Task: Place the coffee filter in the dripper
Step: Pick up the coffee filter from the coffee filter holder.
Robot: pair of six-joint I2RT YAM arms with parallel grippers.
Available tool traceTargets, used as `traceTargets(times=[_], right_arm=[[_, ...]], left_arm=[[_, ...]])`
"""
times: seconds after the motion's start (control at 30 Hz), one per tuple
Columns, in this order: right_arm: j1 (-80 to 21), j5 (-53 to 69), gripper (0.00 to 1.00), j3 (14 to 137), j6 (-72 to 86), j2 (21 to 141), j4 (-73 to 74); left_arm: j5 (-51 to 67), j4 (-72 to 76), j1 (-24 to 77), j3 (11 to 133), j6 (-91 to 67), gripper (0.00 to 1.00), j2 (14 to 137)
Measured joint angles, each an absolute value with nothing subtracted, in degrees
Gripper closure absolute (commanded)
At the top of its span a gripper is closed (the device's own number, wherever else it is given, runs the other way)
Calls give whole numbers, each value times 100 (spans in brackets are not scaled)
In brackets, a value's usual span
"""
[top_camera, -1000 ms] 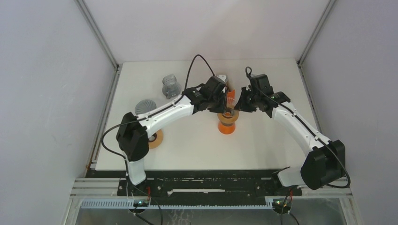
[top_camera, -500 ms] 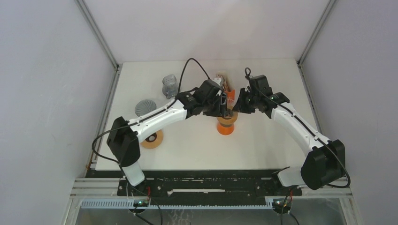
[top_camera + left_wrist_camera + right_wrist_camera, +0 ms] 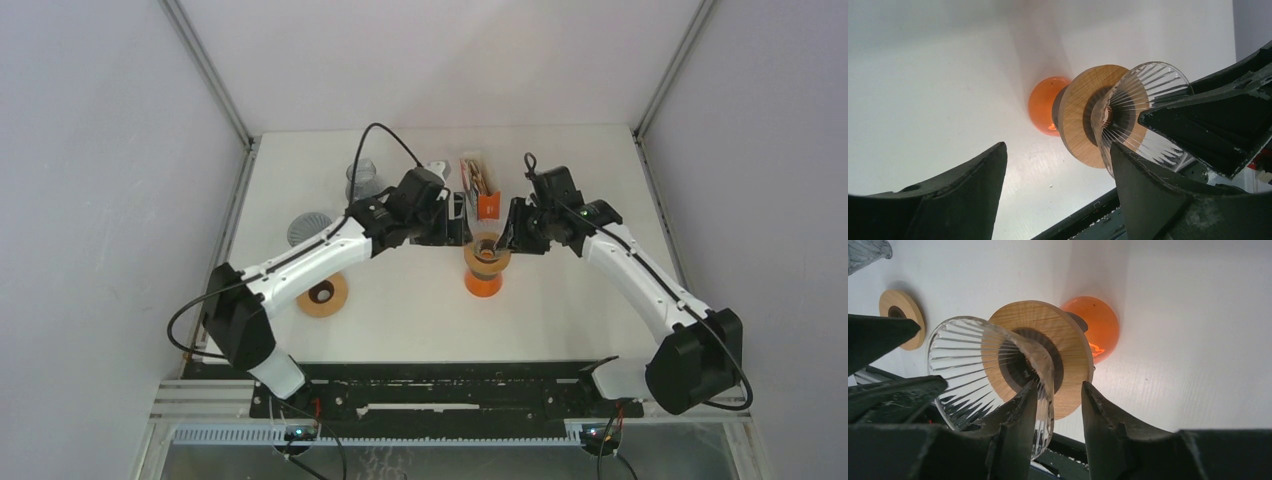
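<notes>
A clear, ribbed glass dripper [image 3: 487, 248] with a round wooden collar [image 3: 1048, 325] sits on an orange stand [image 3: 483, 283] in the middle of the white tabletop [image 3: 420, 320]. The right pincer [image 3: 1058, 385] is narrowed astride the dripper's right rim. One finger is inside the cone against the glass, and the other is outside with a gap left. The left pincer [image 3: 1058, 150] is spread wide and empty, just left of the dripper and apart from it. The brown coffee filters [image 3: 478, 188] stand in an upright orange-labelled pack just beyond the dripper. At far left are a clear glass jug [image 3: 362, 180] and a grey ribbed cone [image 3: 308, 226], with a flat wooden ring [image 3: 325, 296] nearer.
</notes>
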State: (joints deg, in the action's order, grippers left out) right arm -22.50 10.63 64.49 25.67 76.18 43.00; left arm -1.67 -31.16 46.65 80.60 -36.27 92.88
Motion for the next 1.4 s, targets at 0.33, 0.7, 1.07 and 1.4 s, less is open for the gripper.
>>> traceTargets(times=[0.33,0.7,1.07,1.4], right_arm=[[-2248,1072,38,7148,2335,7380,4637],[-2211,961,27,7990,1573,7408,4722],[-2193,954,31,9139,449,8882,4567],[-2182,749,51,10613,-226,10479,4499]], left_arm=[[-185,-3061,4469,7867,-3594,10,8517],[-679,-3242,3938,7253,-3151,0,6969],[-1212,-3520,2869,6733,-2248,0,5450],[-1621,-3531,2368,6106,-1608,0,4941]])
